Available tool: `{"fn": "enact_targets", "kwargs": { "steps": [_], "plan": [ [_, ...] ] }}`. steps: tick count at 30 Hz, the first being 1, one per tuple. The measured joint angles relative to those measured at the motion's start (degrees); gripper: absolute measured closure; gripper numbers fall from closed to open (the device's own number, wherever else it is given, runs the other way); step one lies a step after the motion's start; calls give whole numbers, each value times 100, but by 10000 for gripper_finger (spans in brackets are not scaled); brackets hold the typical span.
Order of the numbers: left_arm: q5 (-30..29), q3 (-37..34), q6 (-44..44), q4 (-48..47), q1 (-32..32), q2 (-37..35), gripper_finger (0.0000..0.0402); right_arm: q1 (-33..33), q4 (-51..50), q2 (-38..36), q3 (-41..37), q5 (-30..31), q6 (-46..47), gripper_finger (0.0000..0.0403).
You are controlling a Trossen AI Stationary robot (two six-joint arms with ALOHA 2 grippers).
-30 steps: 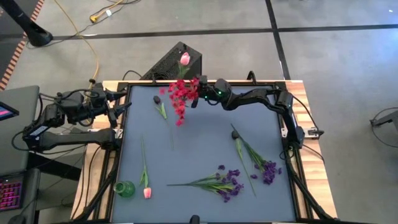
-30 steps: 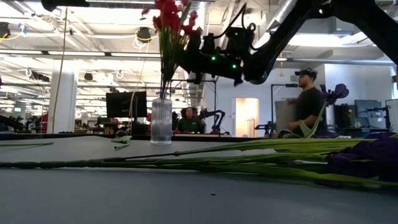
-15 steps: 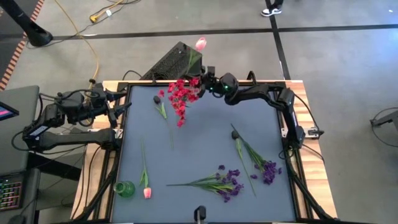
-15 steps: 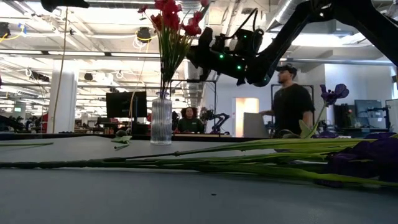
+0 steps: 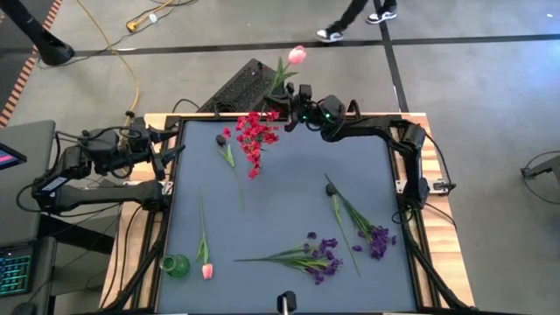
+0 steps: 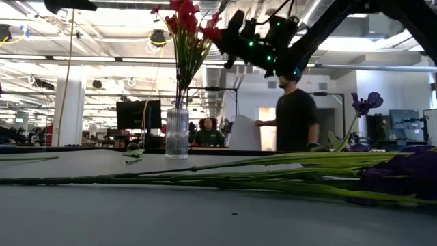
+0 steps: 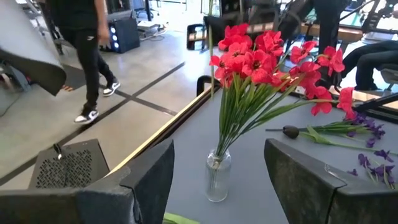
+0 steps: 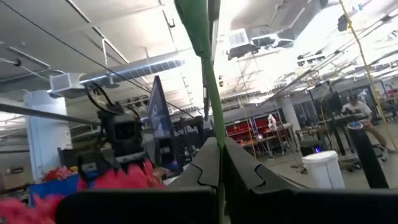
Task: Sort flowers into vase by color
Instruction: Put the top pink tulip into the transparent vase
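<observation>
My right gripper (image 5: 296, 94) is high over the table's far edge, shut on a pink tulip (image 5: 297, 54) whose bud reaches out beyond that edge. Just left of it, red flowers (image 5: 255, 136) stand in a clear glass vase (image 6: 176, 133). A second pink tulip (image 5: 205, 261) lies on the mat beside a small green vase (image 5: 175, 265) at the near left. Two purple bunches (image 5: 319, 259) (image 5: 376, 240) lie flat at the near right. My left gripper (image 5: 172, 149) waits open at the left edge, facing the red flowers (image 7: 261, 59). My right gripper pinches the tulip's thin green stem (image 8: 215, 134) between its two fingers, below the leaf. The fingers slant upward toward the far side. The stem rises out of the fingers, and the tulip is lifted clear of the table.
A dark-budded stem with a leaf (image 5: 226, 149) lies on the mat left of the red flowers. A black perforated box (image 5: 248, 83) stands on the floor behind the far edge. A person (image 6: 293, 113) walks past behind the table. The mat's middle (image 5: 280, 201) is bare.
My right gripper has risen and swung toward the far edge and a little right, tipping its fingers upward. It stays shut on the pink tulip, whose bud has moved farther out beyond the far edge and to the right. A person has walked across behind the table.
</observation>
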Motion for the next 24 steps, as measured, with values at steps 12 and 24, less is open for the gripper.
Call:
{"fn": "enact_targets", "kwargs": {
  "steps": [12,24],
  "plan": [
    [101,0,-35,-282,0,0,165,246,-2313,-1399,0,-128,-1417,372],
    [1515,-21,506,111,0,0,165,887,-4965,-3176,0,19,-2804,372]
  ]
}}
